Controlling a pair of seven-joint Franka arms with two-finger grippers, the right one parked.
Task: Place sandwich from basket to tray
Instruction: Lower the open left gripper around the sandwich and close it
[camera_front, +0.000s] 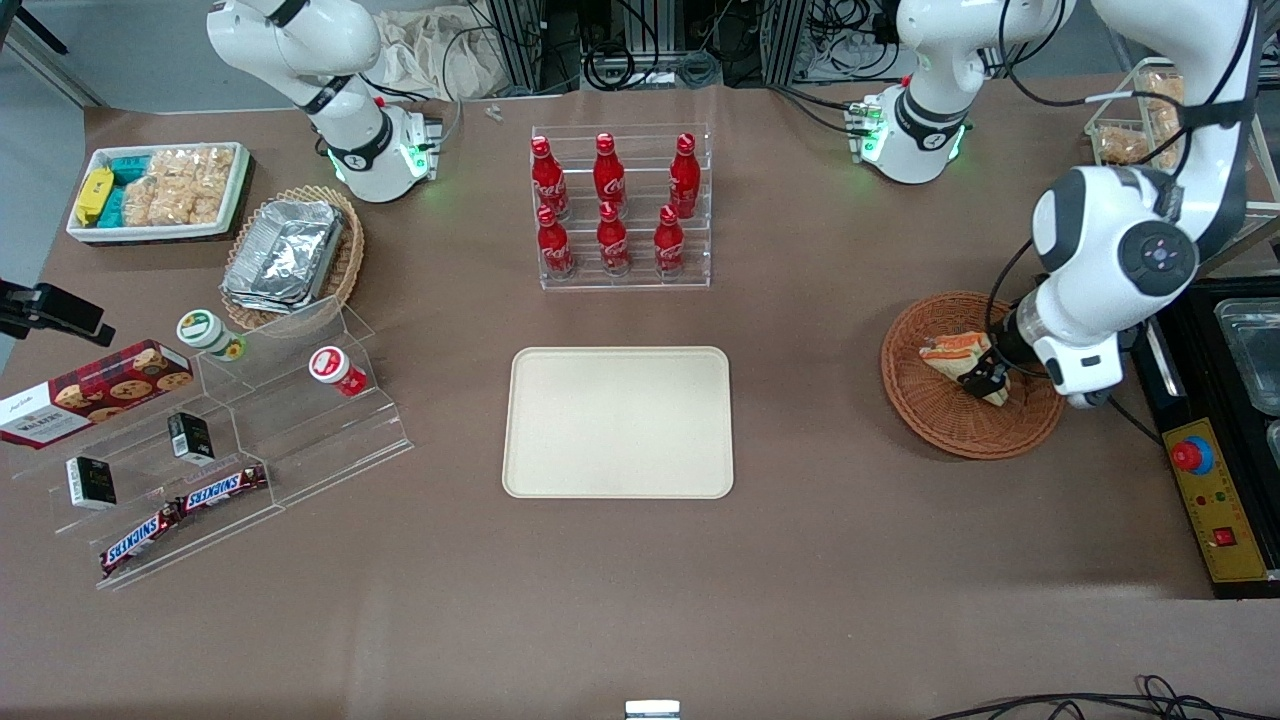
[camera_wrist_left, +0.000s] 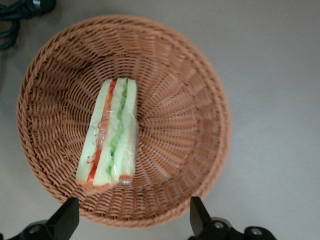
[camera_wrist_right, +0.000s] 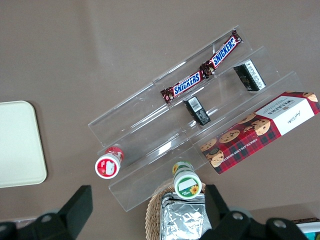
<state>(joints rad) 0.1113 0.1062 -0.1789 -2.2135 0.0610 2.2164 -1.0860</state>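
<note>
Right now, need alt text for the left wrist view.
A wrapped wedge sandwich lies in a round wicker basket on a brown table, with the open gripper hovering above the basket's rim.

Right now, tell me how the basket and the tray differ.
The basket is round, reddish-brown woven wicker; the tray is rectangular, smooth and cream. The basket holds the sandwich, with the open claw hovering above it; the tray holds nothing. Both are shallow and rest on the table.
</note>
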